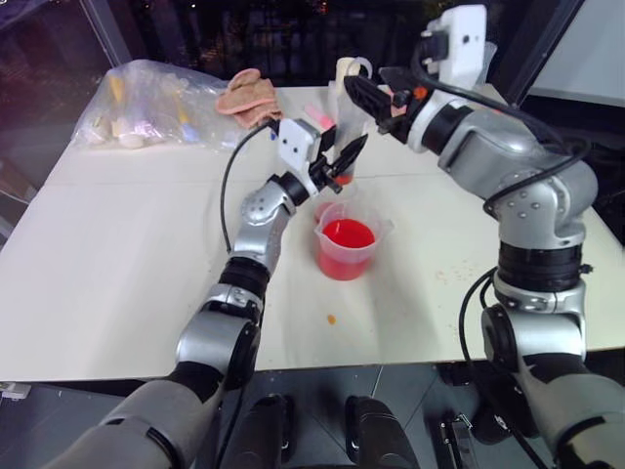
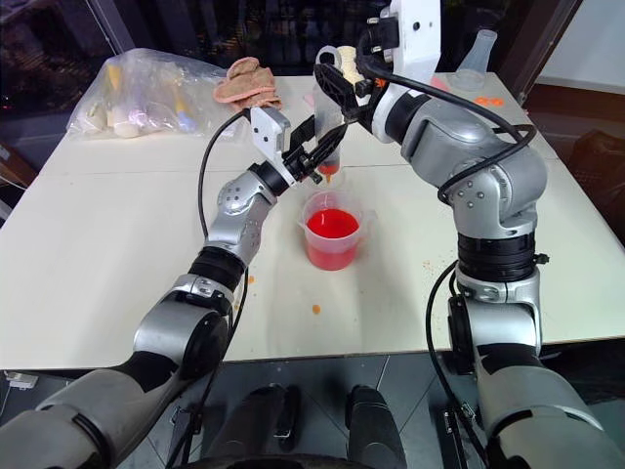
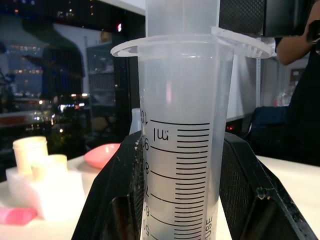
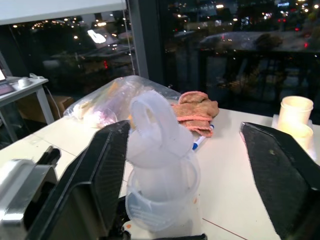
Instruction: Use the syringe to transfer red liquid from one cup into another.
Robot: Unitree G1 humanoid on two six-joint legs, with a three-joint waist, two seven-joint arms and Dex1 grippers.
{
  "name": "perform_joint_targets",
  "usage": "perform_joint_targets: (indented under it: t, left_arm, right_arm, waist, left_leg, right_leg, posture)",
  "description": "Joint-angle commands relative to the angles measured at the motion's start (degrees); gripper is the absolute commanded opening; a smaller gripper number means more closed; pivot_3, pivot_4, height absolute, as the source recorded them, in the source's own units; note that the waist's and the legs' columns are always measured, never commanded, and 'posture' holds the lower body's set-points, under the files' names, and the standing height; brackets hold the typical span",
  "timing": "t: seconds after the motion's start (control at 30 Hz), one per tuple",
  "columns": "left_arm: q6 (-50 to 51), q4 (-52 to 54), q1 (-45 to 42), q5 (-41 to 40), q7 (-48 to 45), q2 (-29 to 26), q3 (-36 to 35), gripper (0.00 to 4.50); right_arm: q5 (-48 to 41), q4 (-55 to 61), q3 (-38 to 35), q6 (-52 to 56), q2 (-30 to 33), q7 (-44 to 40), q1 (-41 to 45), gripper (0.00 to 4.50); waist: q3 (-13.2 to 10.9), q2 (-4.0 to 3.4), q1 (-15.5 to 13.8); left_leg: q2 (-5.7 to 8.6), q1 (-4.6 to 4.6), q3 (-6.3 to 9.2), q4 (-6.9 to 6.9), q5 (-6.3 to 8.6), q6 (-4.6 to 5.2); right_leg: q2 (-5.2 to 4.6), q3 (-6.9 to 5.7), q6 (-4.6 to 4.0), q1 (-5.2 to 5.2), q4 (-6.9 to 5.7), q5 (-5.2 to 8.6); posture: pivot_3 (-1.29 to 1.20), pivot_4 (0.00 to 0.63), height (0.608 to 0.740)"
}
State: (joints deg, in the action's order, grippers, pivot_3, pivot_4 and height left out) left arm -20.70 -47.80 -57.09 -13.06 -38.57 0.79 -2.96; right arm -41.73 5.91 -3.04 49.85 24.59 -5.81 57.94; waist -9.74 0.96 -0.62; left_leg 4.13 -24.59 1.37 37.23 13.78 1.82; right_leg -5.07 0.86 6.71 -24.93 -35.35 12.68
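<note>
My left gripper (image 1: 339, 159) is shut on the barrel of the syringe (image 3: 180, 150), which it holds upright. The orange tip (image 2: 330, 176) hangs just above the far rim of the spouted cup (image 1: 346, 262), which holds red liquid (image 1: 348, 234). Behind that cup stands a smaller clear cup (image 1: 323, 208) with a red tint. My right gripper (image 4: 185, 165) is open around the syringe's pale ring-topped plunger (image 4: 152, 125), which stands close to one finger (image 4: 100, 170); in the head view it reaches in from the right (image 1: 363, 95).
A clear bag of items (image 1: 156, 107) and a pinkish cloth (image 1: 249, 93) lie at the table's far left. A conical flask (image 2: 479, 49) stands far right. Cream containers (image 4: 295, 117) and a pen (image 4: 200, 142) lie beyond. Orange drips (image 1: 331, 319) spot the table. A person (image 3: 300, 75) stands behind.
</note>
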Motion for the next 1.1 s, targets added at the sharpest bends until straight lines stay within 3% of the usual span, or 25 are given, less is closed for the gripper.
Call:
perform_joint_targets:
  t: [0.03, 0.13, 0.17, 1.1]
  left_arm:
    - [-1.15, 2.32, -0.68, -0.24, 0.07, 0.47, -0.11, 1.48]
    - [-1.02, 2.48, -0.61, -0.28, 0.08, 0.53, -0.17, 1.48]
    - [-1.0, 2.49, -0.6, -0.27, 0.09, 0.54, -0.19, 1.48]
    - [-1.07, 1.35, -4.6, -1.2, 1.75, -1.32, -2.18, 1.48]
  right_arm:
    - [2.38, -0.09, -1.8, -1.42, -0.35, -0.7, 2.09, 1.67]
    - [3.34, -0.35, -2.17, -1.33, -0.86, -1.27, 2.36, 0.25]
    - [3.58, -0.37, -2.27, -1.27, -0.98, -1.46, 2.43, 0.06]
    - [5.93, 3.63, 1.71, 7.65, -6.56, -6.92, -1.55, 0.06]
  waist:
    - [0.0, 0.0, 0.01]
    - [0.0, 0.0, -0.06]
    - [0.0, 0.0, -0.04]
    - [0.0, -0.01, 0.06]
  left_leg:
    - [0.0, 0.0, 0.0, 0.0, 0.0, 0.0]
    - [0.0, 0.0, 0.01, 0.0, 0.0, 0.0]
    - [0.01, 0.0, 0.0, 0.01, 0.0, 0.0]
    - [0.02, 0.0, 0.0, 0.0, -0.01, -0.03]
  right_leg:
    - [0.0, 0.0, 0.0, -0.01, 0.0, 0.0]
    - [0.02, -0.01, 0.0, 0.0, -0.01, 0.0]
    - [0.01, -0.01, 0.0, 0.0, -0.01, 0.0]
    - [0.02, -0.01, 0.01, -0.05, -0.09, 0.0]
  posture:
    - [0.0, 0.15, 0.74]
    - [0.0, 0.15, 0.74]
    - [0.0, 0.15, 0.74]
    - [0.0, 0.15, 0.74]
